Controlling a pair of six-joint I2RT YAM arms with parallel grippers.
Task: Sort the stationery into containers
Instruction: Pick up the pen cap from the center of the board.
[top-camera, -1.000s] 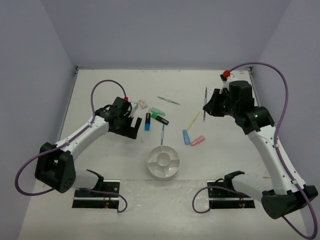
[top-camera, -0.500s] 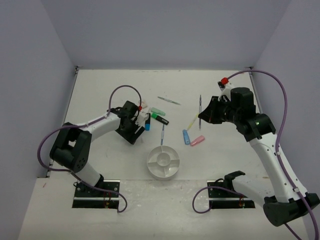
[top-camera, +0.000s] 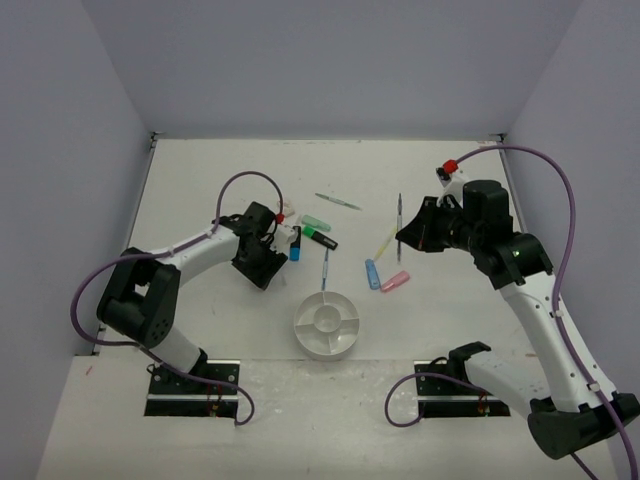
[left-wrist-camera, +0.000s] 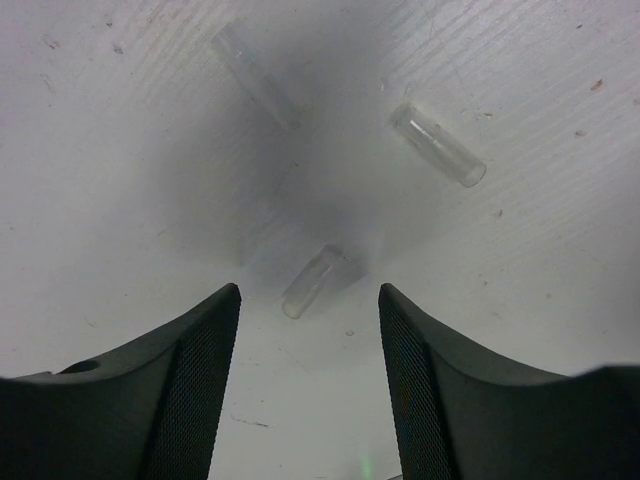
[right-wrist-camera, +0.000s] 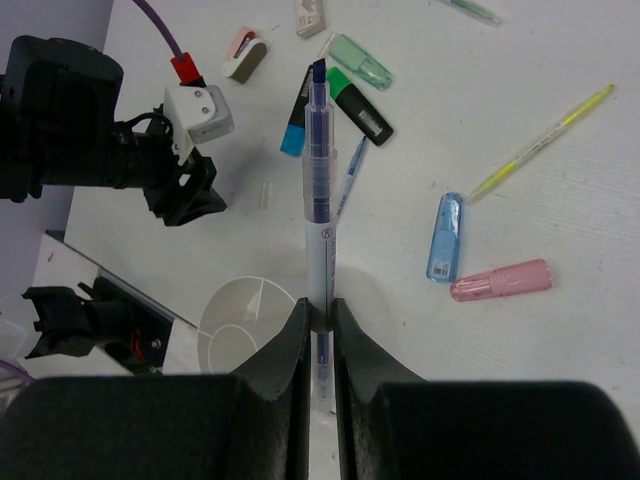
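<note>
Holding a blue pen (right-wrist-camera: 318, 190), the right gripper (right-wrist-camera: 320, 315) has its two fingers (right-wrist-camera: 285, 345) clamped on the lower part of the barrel. The pen reaches straight ahead from the fingertips and is lifted above the table (right-wrist-camera: 580, 200).

Just to the left of these fingers, lower down, is the white dish (right-wrist-camera: 215, 315) with its wedge compartments. To the right of the fingers lie a pink highlighter (right-wrist-camera: 500, 280) and a pale blue highlighter (right-wrist-camera: 444, 238), near each other. Further ahead on that side is a yellow pen (right-wrist-camera: 545, 140). Around the tip of the held pen lie a blue and black highlighter (right-wrist-camera: 297, 120), a green and black highlighter (right-wrist-camera: 362, 108) and a pale green highlighter (right-wrist-camera: 362, 62), all close together on the table.

The left gripper (left-wrist-camera: 308, 292) is low over the table, with its fingers (left-wrist-camera: 190, 380) apart and nothing gripped between them. A short clear tube (left-wrist-camera: 312, 282) lies on the table just ahead of the gap between the fingertips. A second clear tube (left-wrist-camera: 437, 145) lies further ahead and to the right of the fingers. A third tube (left-wrist-camera: 250, 70), blurred, lies further ahead on the left.
</note>
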